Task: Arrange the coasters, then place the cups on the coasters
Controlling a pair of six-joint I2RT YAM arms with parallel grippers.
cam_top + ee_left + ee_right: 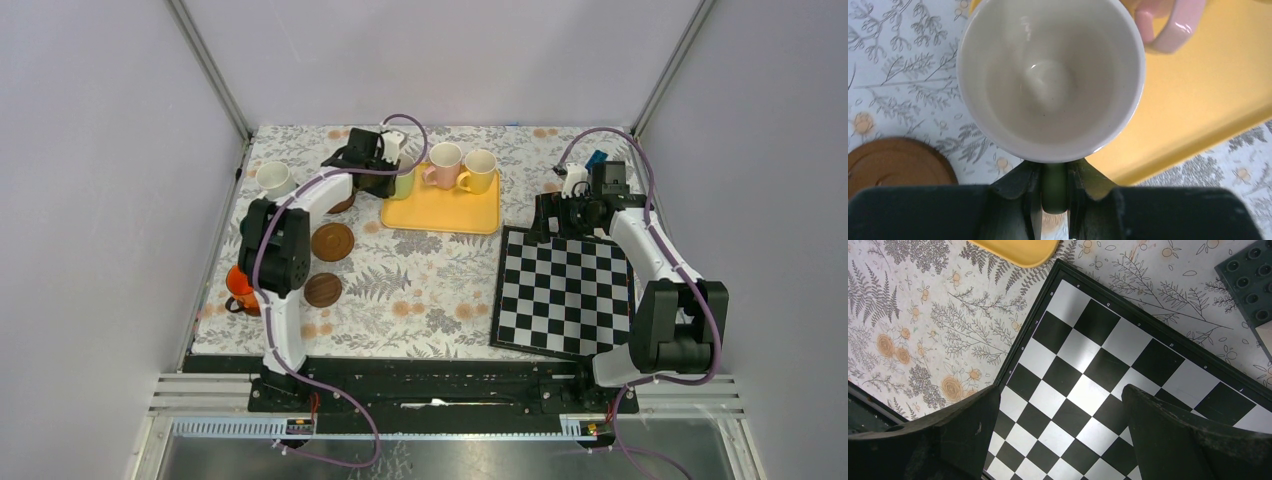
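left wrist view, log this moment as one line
left fingers: shut on light green cup handle | cup: at yellow tray edge | right fingers: open over chequered board

The tray point(440, 212) lies left of the board point(565, 290), coasters point(332, 240) further left.

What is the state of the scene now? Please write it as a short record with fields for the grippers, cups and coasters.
left gripper: shut on the handle of the light green cup, at the left edge of the yellow tray
right gripper: open, empty, above the chequered board
on tray: pink cup, yellow cup
off tray: white cup; orange cup, partly hidden by the left arm
coasters: far coaster, middle coaster and near coaster, all bare
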